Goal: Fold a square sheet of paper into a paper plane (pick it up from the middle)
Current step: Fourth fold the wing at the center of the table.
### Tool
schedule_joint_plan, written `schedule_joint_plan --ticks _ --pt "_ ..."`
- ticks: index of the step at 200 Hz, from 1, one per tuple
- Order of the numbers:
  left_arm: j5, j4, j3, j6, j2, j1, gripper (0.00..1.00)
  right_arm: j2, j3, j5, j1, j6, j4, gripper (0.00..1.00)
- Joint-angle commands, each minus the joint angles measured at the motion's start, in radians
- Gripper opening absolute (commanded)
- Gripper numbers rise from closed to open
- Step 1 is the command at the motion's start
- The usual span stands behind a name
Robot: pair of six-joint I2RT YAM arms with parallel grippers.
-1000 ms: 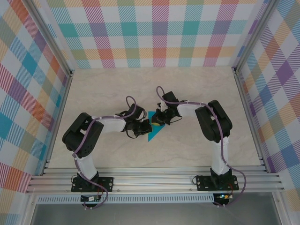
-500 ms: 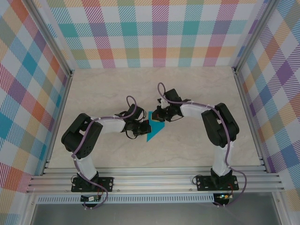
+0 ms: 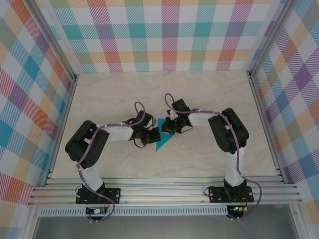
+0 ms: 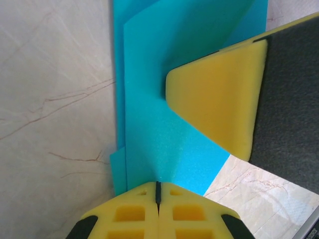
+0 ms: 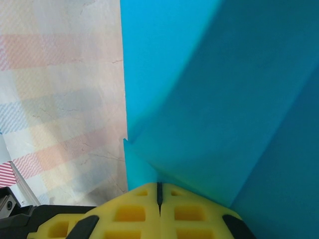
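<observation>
teal square sheet of paper (image 3: pixel 163 141) lies flat mid table (image 3: pixel 114 94), folded into layered pointy triangles with crisp creases; left gripper (image 4: pixel 157 185) and right gripper (image 5: pixel 159 186) jaws pressed together, tips at it

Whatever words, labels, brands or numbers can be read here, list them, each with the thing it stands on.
None can be read.
The square sheet of paper is plain teal; the yellow pads of the left gripper and the right gripper bear no marking; the checked walls carry pattern, no letters.
The small board at the left arm's base is too small to read.
</observation>
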State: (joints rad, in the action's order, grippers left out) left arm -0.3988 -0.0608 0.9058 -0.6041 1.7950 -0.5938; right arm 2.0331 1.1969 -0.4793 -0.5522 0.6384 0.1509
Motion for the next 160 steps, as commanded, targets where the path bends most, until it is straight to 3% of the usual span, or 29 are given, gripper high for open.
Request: schedule_joint_plan --ticks 1,160 --pt "0.047 -0.171 -0.048 0.035 0.035 -0.003 0.00 0.020 -0.014 0.093 0.033 -0.011 -0.026 0.00" --pt "0.037 -0.188 -0.091 0.067 0.021 -0.003 0.00 0.111 0.148 0.121 0.166 -0.066 0.080 0.02"
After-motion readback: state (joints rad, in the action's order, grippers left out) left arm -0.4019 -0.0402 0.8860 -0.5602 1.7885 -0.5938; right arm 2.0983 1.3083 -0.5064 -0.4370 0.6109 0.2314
